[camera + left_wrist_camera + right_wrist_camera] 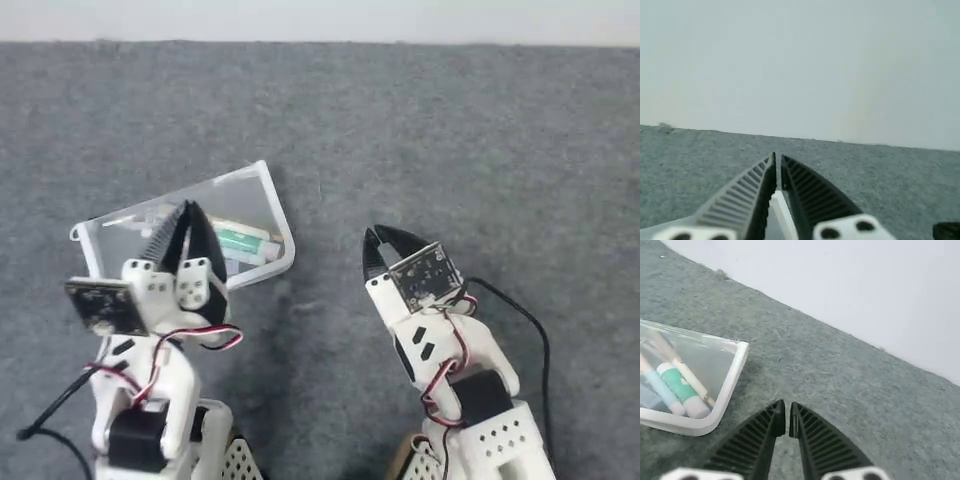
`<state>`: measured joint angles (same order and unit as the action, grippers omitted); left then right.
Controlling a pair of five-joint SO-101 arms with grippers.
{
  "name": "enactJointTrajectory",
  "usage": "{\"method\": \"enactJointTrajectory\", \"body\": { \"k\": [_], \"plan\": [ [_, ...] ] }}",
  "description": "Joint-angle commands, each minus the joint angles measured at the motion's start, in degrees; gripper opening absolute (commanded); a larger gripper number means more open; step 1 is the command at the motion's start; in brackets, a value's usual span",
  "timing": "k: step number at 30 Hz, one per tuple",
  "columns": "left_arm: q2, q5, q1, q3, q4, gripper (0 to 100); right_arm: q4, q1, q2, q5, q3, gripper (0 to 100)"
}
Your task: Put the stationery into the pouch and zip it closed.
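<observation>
Left gripper [778, 160] is clenched, tips together, above the clear pouch [262, 200] on the left of the grey mat [450, 130]. Right gripper [787, 406], closed and empty, stands right of the pouch. Its wrist view shows the stationery [680, 385] inside, which the left arm partly hides in the high view.

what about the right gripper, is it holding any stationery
No, the right gripper is shut on nothing and sits apart from the pouch on the grey mat.
</observation>
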<state>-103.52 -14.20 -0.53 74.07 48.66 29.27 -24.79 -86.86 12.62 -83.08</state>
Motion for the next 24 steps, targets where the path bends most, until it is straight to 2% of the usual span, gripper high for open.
{"method": "enactJointTrajectory", "body": {
  "k": [1, 5, 10, 18, 21, 24],
  "plan": [
    [-1.05, 2.20, -1.85, 2.95, -6.15, 1, -1.54, 1.54, -1.45, 0.26, 1.05, 0.8],
    [-1.05, 2.29, -1.67, 4.97, -9.23, 1, -3.91, 3.47, -1.45, -0.53, 0.97, 0.8],
    [-0.97, 2.20, -1.58, 5.23, -9.93, 1, -4.62, 3.74, -1.63, -8.09, 1.41, 0.9],
    [-0.97, 2.02, -1.67, 16.84, -18.55, 14, -4.18, 3.82, -12.26, -16.44, -3.78, 0.9],
    [-0.97, 2.20, -1.58, 20.97, -21.80, 16, -4.62, 3.82, -18.07, -16.79, -8.44, 0.9],
    [-0.88, 2.29, -1.58, 22.46, -21.89, 16, -6.55, 3.82, -16.48, -16.79, -11.34, 0.9]
  ]
}}
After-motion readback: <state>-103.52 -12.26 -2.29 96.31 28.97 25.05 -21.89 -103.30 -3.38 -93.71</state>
